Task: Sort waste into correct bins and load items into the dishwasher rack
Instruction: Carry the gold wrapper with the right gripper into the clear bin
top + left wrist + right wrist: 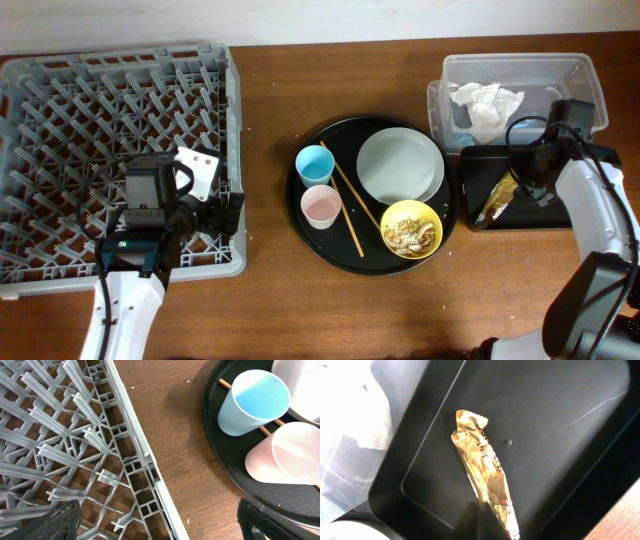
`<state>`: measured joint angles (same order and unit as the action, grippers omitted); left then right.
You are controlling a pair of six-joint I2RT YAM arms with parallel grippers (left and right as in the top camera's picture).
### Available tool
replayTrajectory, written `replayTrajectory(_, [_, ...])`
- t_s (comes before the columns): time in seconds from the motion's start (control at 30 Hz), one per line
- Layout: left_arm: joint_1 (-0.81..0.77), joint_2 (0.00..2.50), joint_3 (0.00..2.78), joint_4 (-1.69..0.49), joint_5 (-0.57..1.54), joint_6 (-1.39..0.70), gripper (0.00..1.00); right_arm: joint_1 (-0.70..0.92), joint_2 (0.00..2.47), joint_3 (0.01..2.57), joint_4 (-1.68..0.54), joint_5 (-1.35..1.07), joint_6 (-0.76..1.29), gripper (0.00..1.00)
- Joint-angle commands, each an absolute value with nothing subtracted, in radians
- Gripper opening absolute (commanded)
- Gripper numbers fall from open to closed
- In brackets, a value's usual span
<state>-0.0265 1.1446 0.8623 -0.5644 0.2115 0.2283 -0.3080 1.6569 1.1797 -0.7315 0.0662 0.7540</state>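
Observation:
The grey dishwasher rack (60, 100) fills the left; no dishes stand in it. My left gripper (222, 213) is open and empty over the rack's right edge (135, 460), its fingers (160, 522) wide apart. On the large round black tray (330, 245) stand the light blue cup (314, 164) (257, 400), the pink cup (320, 206) (292, 455), the pale plate (400, 165), the yellow bowl (411, 228) of food scraps, and the chopsticks (350, 205). My right gripper (525, 183) (492, 520) is empty and nearly shut above the brown-gold wrapper (497, 200) (485, 470), which lies in the shallow black tray (480, 165) (560, 410).
The clear tub (590, 75) at the back right holds the crumpled white napkin (487, 105); it shows at the left of the right wrist view (350, 475). Bare brown table lies between the rack and the round tray (175, 435).

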Motion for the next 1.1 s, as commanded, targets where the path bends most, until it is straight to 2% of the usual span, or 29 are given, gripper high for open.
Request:
replayTrajectory(0.0, [-0.023,1.146,0.882,-0.562,0.212,0.241,0.99,-0.308,1.649,1.176,-0.773,0.064,0.733,0.72])
replayTrajectory(0.03, [-0.023,1.146,0.882,-0.562,0.212,0.241,0.99,-0.303,1.66,1.176,-0.794,0.061,0.732,0.8])
replayTrajectory(0.07, [-0.023,1.146,0.882,-0.562,0.212,0.241,0.99,-0.295,1.676,1.176,-0.797,0.061,0.702,0.81])
replayTrajectory(0.3, [-0.023,1.146,0.882,-0.562,0.212,0.241,0.99,-0.281,1.841,1.176,-0.785,0.064,0.63,0.81])
replayTrajectory(0.37, [-0.023,1.146,0.882,-0.563,0.213,0.241,0.99,-0.281,1.861,1.176,-0.768,0.061,0.605,0.79])
replayTrajectory(0.43, [-0.023,1.146,0.882,-0.563,0.212,0.241,0.99,-0.281,1.861,1.176,-0.767,0.061,0.597,0.61])
replayTrajectory(0.5, [-0.023,1.146,0.882,-0.563,0.213,0.241,0.99,-0.281,1.869,1.174,-0.77,0.064,0.575,0.52])
replayTrajectory(0.57, [-0.023,1.146,0.882,-0.562,0.213,0.241,0.99,-0.281,1.877,1.154,-0.756,0.065,0.575,0.51])
replayTrajectory(0.67, [-0.023,1.146,0.882,-0.562,0.212,0.241,0.99,-0.281,1.879,1.083,-0.693,0.065,0.553,0.56])
replayTrajectory(0.7, [-0.023,1.146,0.882,-0.562,0.212,0.241,0.99,-0.281,1.879,1.076,-0.691,0.065,0.553,0.51])
replayTrajectory(0.77, [-0.023,1.146,0.882,-0.562,0.213,0.241,0.99,-0.281,1.878,1.077,-0.691,0.064,0.552,0.18])
replayTrajectory(0.8, [-0.023,1.146,0.882,-0.563,0.212,0.241,0.99,-0.281,1.876,1.08,-0.691,0.063,0.529,0.06])
replayTrajectory(0.93, [-0.023,1.146,0.882,-0.562,0.212,0.241,0.99,-0.281,1.794,1.206,-0.83,0.043,0.456,0.04])
replayTrajectory(1.07, [-0.023,1.146,0.882,-0.562,0.212,0.241,0.99,-0.281,1.656,1.435,-0.922,-0.133,0.427,0.04])
